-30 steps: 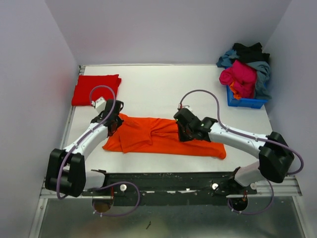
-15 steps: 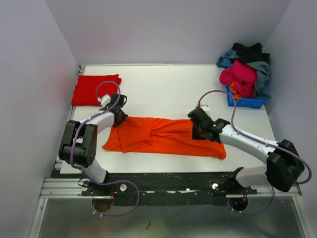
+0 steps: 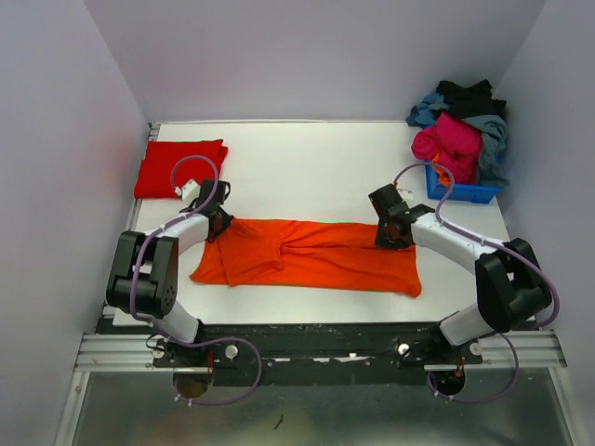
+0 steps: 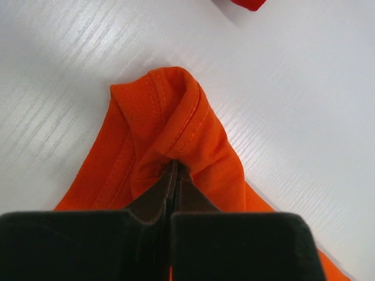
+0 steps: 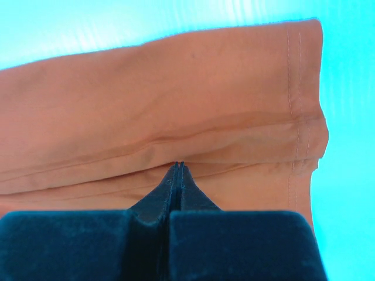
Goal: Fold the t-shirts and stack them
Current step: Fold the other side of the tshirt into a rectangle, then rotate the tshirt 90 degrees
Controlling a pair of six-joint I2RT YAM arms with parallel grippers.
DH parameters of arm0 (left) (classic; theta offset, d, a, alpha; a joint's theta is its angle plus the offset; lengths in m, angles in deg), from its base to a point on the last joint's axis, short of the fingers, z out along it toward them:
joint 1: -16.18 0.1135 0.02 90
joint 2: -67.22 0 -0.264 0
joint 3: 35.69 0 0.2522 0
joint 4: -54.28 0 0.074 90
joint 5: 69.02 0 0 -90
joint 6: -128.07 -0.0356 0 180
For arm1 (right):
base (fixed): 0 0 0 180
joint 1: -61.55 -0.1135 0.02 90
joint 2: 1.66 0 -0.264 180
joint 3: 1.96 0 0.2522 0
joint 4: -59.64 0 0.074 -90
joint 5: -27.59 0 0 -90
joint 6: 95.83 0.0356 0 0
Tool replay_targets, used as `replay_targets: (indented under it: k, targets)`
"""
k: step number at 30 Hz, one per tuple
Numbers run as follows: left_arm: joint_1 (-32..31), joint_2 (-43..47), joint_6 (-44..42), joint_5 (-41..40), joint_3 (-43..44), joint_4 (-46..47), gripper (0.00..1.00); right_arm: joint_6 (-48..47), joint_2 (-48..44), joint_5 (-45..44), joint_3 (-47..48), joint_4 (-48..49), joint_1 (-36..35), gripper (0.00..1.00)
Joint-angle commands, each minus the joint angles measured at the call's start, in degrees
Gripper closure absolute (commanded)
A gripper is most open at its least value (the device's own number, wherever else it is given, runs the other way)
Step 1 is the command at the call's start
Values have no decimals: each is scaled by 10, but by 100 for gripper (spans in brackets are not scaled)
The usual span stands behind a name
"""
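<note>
The bright orange t-shirt (image 3: pixel 307 260) lies as a long flat strip across the middle of the table. My left gripper (image 3: pixel 218 226) is at its far left corner, shut on a bunched hem of orange cloth (image 4: pixel 176 117); its closed tips (image 4: pixel 174 167) show in the left wrist view. My right gripper (image 3: pixel 391 234) is over the shirt's right end, shut with its tips (image 5: pixel 179 165) on a lengthwise crease of the cloth (image 5: pixel 176 105). A folded red t-shirt (image 3: pixel 179 167) lies at the back left.
A blue bin (image 3: pixel 457 192) at the back right holds a heap of shirts: pink (image 3: pixel 449 144), grey-blue (image 3: pixel 491 135), black (image 3: pixel 469 95). White walls close in the table at the left, back and right. The red shirt's corner (image 4: pixel 246 3) shows beyond the left gripper.
My right gripper has moved to the right along the orange shirt, from its middle to near its right end. My left gripper has shifted slightly back. The shirt lies flatter and more stretched.
</note>
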Motion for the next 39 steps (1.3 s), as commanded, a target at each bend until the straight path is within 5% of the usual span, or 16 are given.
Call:
replay_targets:
  k: [1, 10, 22, 32, 39]
  targets:
    - [-10, 33, -23, -39, -8, -41, 100, -21, -12, -5, 40, -1, 13, 99]
    - [-41, 80, -10, -30, -14, -49, 100, -26, 25, 7, 61, 2, 62, 99]
    - [-78, -55, 24, -8, 30, -9, 100, -11, 78, 58, 31, 23, 80, 99]
    - [-135, -223, -8, 50, 242, -40, 100, 16, 85, 89, 30, -67, 67, 99]
    - [-185, -354, -65, 102, 454, -81, 100, 71, 12, 155, -74, -2, 12, 99]
